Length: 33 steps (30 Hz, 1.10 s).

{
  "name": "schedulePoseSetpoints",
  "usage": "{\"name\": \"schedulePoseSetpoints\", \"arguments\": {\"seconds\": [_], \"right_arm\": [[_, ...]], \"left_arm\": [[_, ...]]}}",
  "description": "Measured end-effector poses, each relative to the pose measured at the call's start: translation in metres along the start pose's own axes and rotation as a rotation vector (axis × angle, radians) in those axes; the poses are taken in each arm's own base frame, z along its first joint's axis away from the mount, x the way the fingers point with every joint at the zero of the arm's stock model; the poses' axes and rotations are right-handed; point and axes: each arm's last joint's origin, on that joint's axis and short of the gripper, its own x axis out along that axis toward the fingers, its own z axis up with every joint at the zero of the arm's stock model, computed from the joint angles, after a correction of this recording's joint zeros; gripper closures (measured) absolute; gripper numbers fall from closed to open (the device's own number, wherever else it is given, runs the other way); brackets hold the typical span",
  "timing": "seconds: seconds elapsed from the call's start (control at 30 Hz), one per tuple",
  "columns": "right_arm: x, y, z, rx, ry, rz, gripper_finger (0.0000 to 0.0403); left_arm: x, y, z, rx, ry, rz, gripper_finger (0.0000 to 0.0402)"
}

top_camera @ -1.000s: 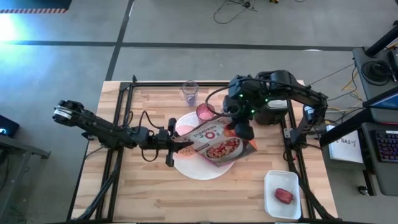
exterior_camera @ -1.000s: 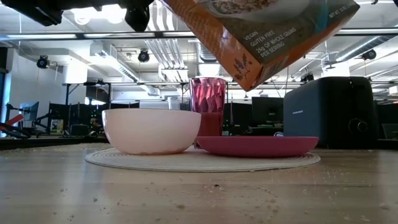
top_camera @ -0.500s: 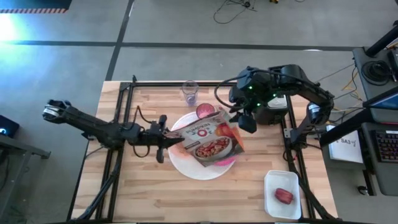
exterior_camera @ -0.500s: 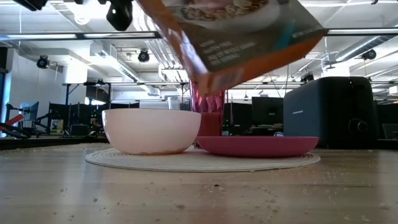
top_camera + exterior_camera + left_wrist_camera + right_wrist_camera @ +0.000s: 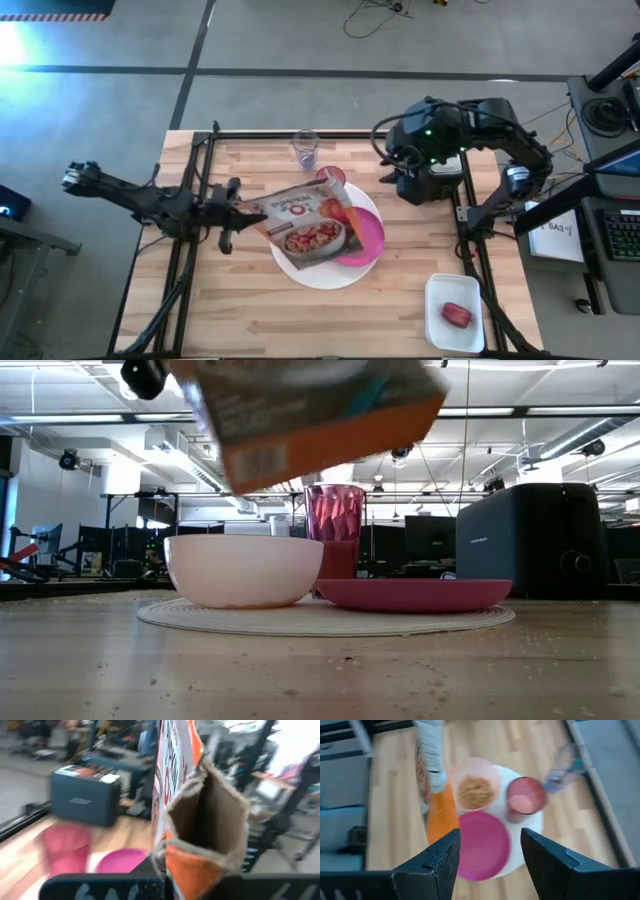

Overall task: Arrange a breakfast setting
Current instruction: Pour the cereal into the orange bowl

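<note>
The cereal box (image 5: pixel 305 222) is held by the left gripper (image 5: pixel 240 208), jaws pinched on its left end. Its long axis runs roughly left-right at frame centre, printed face upward, above the large white plate (image 5: pixel 305 272). The right gripper (image 5: pixel 398 172), upper right above the toaster (image 5: pixel 440 178), is seen with jaws spread, empty.

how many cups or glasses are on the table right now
2. The pink translucent cup stands on the large white round plate, beside the pale pink bowl. The clear tumbler stands on bare wood near the table's far edge. None seems hidden.
</note>
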Motion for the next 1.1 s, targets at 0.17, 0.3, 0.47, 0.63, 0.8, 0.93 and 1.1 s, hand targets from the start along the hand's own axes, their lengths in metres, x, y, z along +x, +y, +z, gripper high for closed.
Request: {"name": "schedulePoseSetpoints", "arguments": {"seconds": [0.17,0.3,0.47,0.63,0.8,0.93,1.1], "right_arm": [[-0.011,-0.002,-0.004,-0.001,-0.032,-0.067,0.0207],[-0.020,-0.002,-0.008,0.001,-0.055,-0.072,0.0207],[-0.028,-0.002,-0.011,0.009,-0.075,-0.084,0.0207],[-0.033,-0.003,-0.013,-0.021,-0.091,-0.145,0.0208],[-0.041,-0.004,-0.016,-0.030,-0.110,-0.170,0.0209],[-0.042,-0.004,-0.017,-0.111,-0.107,-0.178,0.0209],[-0.045,-0.004,-0.018,-0.223,-0.103,-0.183,0.0209]], "left_arm": [[-0.019,0.005,0.013,-0.007,0.076,0.079,0.0401],[-0.030,0.005,0.026,-0.033,0.158,0.095,0.0401],[-0.034,0.002,0.036,-0.037,0.217,0.118,0.0401],[-0.037,0.001,0.043,-0.046,0.302,0.167,0.0401],[-0.044,0.000,0.058,-0.056,0.311,0.186,0.0401],[-0.054,0.000,0.072,-0.053,0.313,0.201,0.0401],[-0.074,0.006,0.089,-0.031,0.337,0.321,0.0401]]}}
